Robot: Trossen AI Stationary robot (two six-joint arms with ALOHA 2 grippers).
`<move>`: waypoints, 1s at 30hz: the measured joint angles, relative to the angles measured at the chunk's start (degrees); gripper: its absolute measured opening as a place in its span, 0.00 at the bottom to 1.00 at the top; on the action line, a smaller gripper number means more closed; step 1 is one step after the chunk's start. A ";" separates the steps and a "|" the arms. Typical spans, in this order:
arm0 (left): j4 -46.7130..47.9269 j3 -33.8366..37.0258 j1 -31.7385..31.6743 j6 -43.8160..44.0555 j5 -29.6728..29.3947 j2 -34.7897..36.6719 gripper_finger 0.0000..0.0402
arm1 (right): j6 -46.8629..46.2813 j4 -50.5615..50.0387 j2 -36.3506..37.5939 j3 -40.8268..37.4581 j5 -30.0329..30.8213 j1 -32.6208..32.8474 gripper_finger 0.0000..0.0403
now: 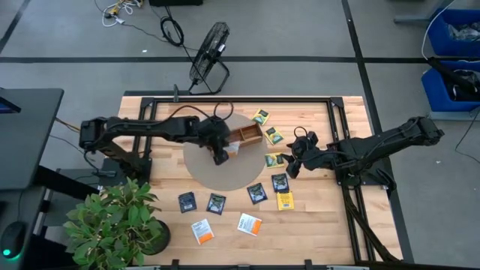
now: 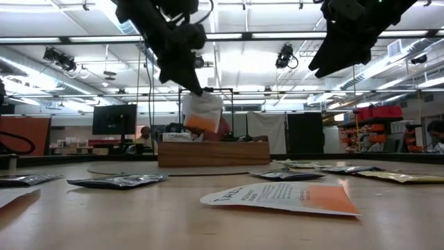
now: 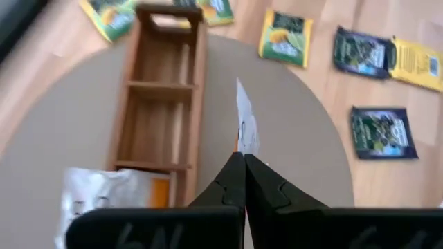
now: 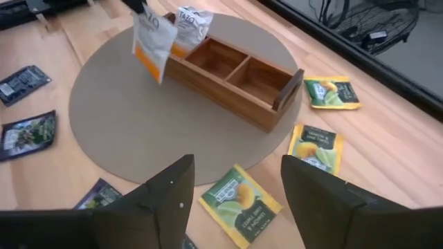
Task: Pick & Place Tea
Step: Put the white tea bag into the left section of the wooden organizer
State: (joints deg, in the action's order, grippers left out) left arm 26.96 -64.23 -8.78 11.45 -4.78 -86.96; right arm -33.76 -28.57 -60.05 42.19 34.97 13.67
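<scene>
The small flat square tea packet (image 4: 151, 43) hanging up is white and orange. Other packets are white and orange, green-yellow, plain yellow or dark navy-black (image 4: 28, 133). The long wooden tray (image 4: 235, 77) is brown, on a round grey-brown mat (image 4: 124, 131).

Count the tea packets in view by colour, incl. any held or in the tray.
White-orange packets: 4 (2 on table, 1 in tray, 1 in left pincer)
Dark packets: 4
Green-yellow packets: 3
Yellow packet: 1
Total: 12

We can read little: on the white-and-orange packet (image 2: 281, 197) lying nearest in the low view, large grey letters begin "TA", the rest too slanted. Print on the other packets is too small for us to read.
</scene>
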 joint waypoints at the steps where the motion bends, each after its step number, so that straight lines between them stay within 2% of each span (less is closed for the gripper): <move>1: 0.07 0.00 0.00 0.02 -0.75 0.72 0.00 | 0.32 0.07 0.00 0.00 0.10 -0.05 0.56; 5: -6.27 0.48 0.04 0.10 -1.74 3.25 0.00 | 1.72 0.17 0.00 0.00 0.14 -0.81 0.56; 8: -22.58 4.45 0.33 3.66 0.58 5.49 0.00 | 2.30 0.25 0.01 0.00 0.14 -1.34 0.56; 11: -29.35 9.42 0.24 8.19 -0.57 6.56 0.00 | 2.78 0.60 0.21 0.00 0.13 -1.37 0.56; 19: -25.51 18.76 0.18 10.37 -3.74 13.77 0.00 | 3.00 0.12 1.67 0.04 0.07 -1.37 0.56; 25: -14.50 21.33 -2.27 7.31 -8.67 18.85 0.00 | 3.00 -0.49 2.10 0.04 0.00 -1.46 0.56; 30: -14.57 22.84 -4.77 5.39 -6.79 19.94 0.00 | 3.17 -1.21 2.10 0.04 -0.51 -1.55 0.56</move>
State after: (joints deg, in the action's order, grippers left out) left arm 12.39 -41.39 -13.55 16.84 -11.57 -67.02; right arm -30.59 -29.78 -57.95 42.24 34.46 12.12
